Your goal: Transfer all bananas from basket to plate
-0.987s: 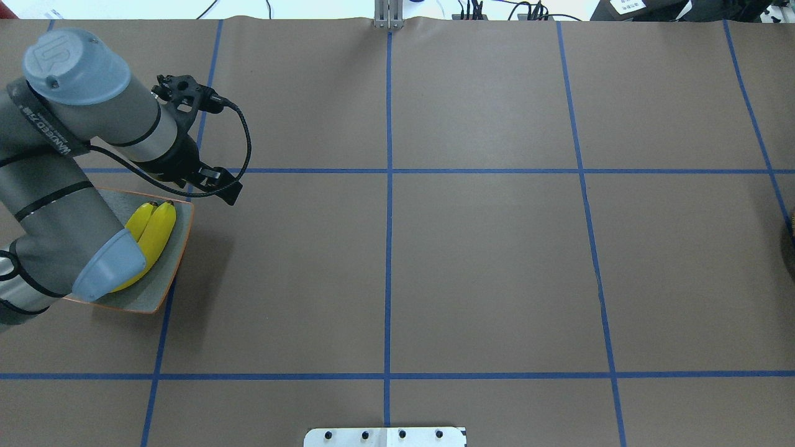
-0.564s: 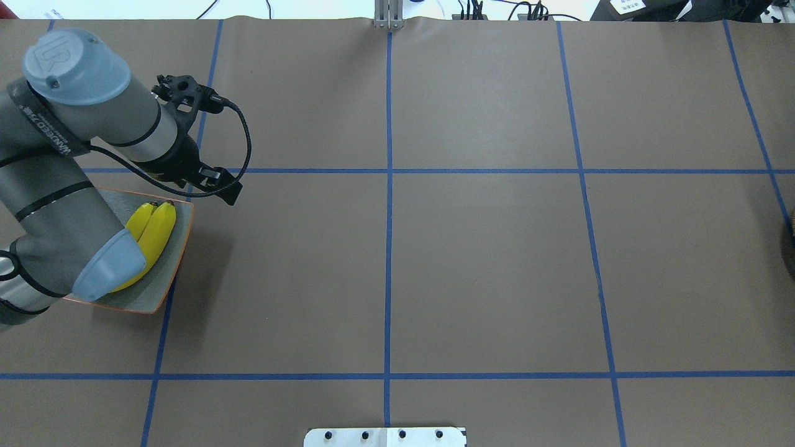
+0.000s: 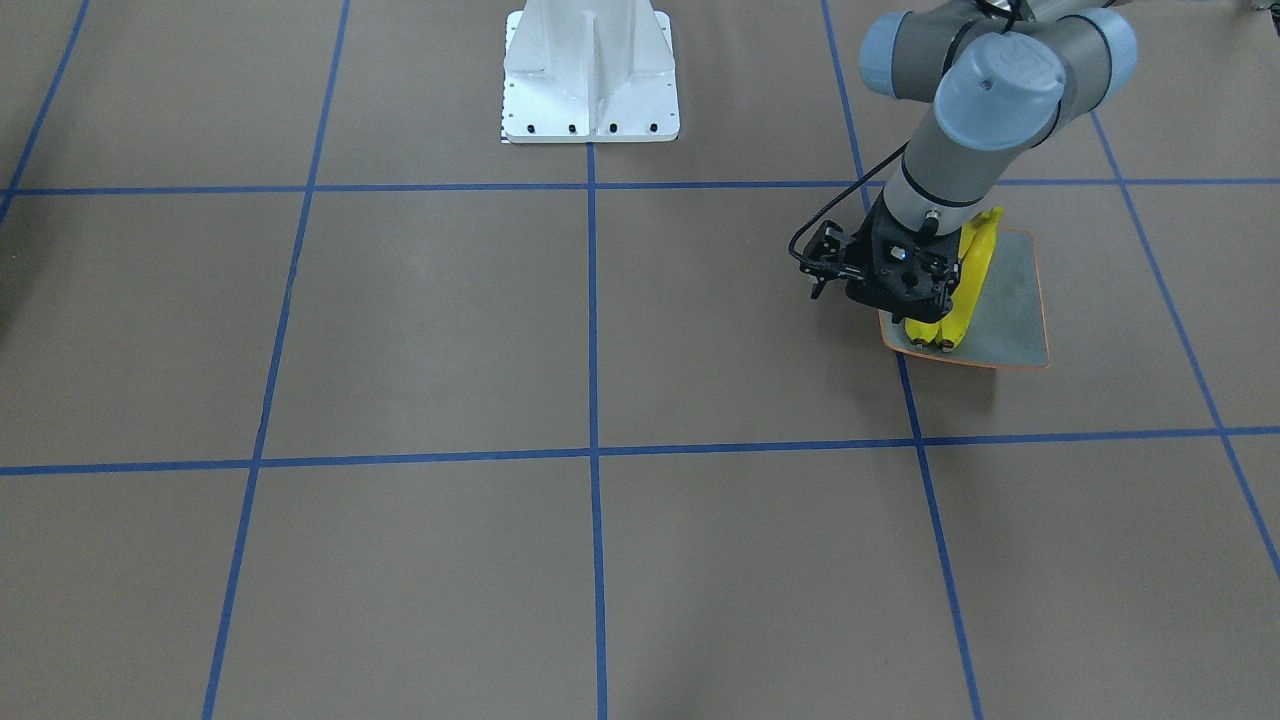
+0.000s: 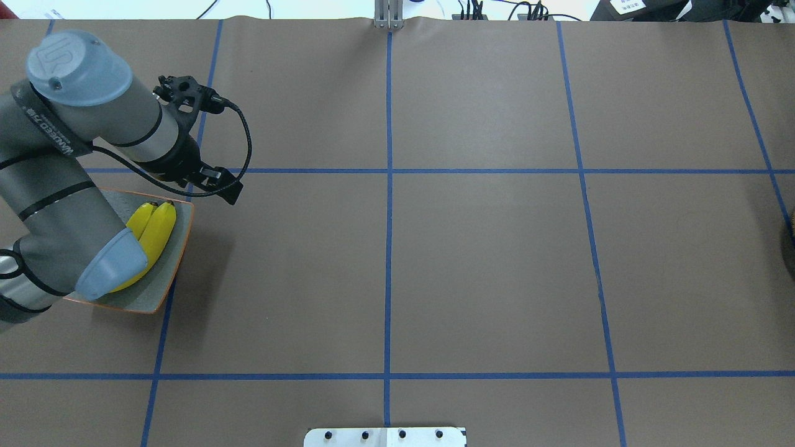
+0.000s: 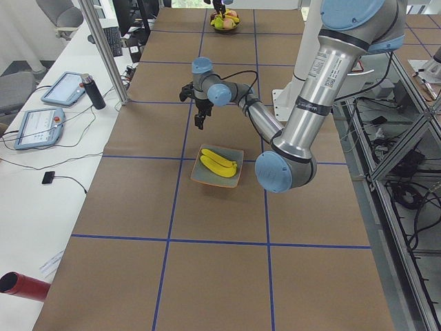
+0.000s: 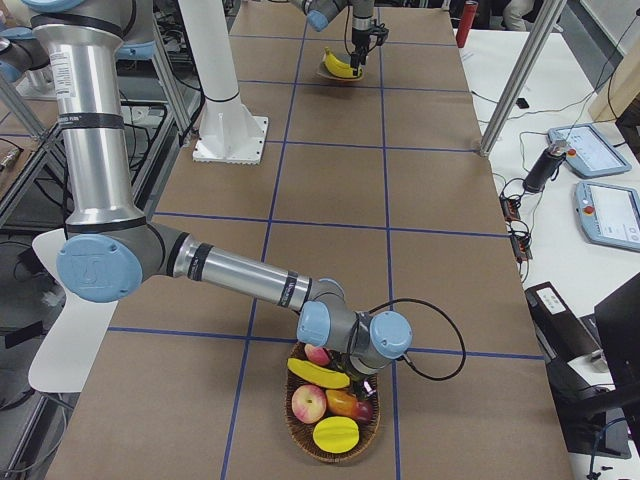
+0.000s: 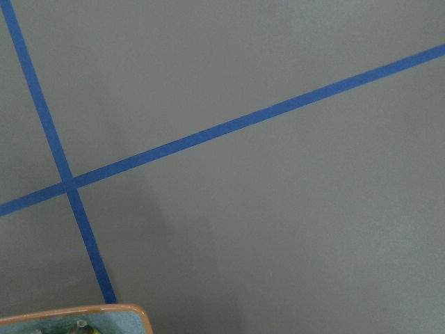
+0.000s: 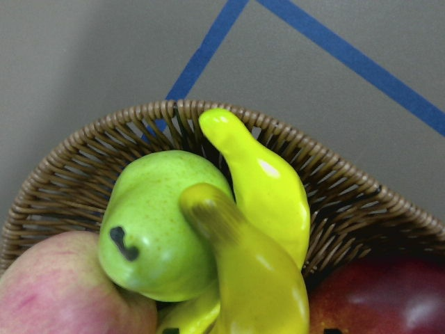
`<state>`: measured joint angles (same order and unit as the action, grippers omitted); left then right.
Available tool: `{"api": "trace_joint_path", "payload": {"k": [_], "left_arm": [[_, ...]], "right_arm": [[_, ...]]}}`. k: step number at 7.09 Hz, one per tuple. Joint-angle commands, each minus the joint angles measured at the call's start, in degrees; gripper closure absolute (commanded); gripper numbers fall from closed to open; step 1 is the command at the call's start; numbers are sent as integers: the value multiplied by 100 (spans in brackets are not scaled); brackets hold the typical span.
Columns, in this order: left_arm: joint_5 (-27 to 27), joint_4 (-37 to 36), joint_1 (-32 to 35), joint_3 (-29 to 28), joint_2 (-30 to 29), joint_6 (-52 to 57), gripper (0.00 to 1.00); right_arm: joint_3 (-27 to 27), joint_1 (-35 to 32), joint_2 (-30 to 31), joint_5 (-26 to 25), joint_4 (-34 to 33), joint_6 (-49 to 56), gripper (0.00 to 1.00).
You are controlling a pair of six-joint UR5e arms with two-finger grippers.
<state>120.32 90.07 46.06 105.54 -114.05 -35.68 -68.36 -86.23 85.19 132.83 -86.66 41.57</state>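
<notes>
Yellow already delivered: two bananas on the plate [image 4: 155, 233] lie side by side, touching, their dark tips toward its far corner.
Plate [image 4: 163, 284]: sits near the left end of the counter [image 4: 484, 267], partly under the left arm's elbow in the overhead view.
Yellow left to move: at least two bananas in the basket [image 8: 268, 195] rest against the wall of the wicker basket [image 8: 83, 149] at the counter's right end. One crosses over the other, and both press against a green pear [image 8: 156, 223].
Left pincer [image 5: 199, 121]: hangs over bare counter just beyond the plate's far corner. Its wrist view catches only that corner, so I cannot tell whether the fingers are apart or together. It is clear of the fruit, which suggests a drop-off is done.
Right pincer [image 6: 362, 383]: sits low among the basket fruit, seemingly placed for the next pick. Its fingers are partly open.
Why two arms: basket and plate are well apart, so each arm probably serves its own end.
Change from a second ago: the left arm's upper joints have shifted very slightly. Its pincer, the plate and the two bananas look unchanged.
</notes>
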Motion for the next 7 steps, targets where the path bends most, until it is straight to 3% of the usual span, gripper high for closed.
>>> {"api": "trace_joint_path", "payload": {"k": [1,7], "left_arm": [[0,72,0,-42,-3,0,0],[0,72,0,-42,-3,0,0]], "right_arm": [[7,1,-3,-2,0,0,28],[51,71,-11,-2,0,-9,28]]}}
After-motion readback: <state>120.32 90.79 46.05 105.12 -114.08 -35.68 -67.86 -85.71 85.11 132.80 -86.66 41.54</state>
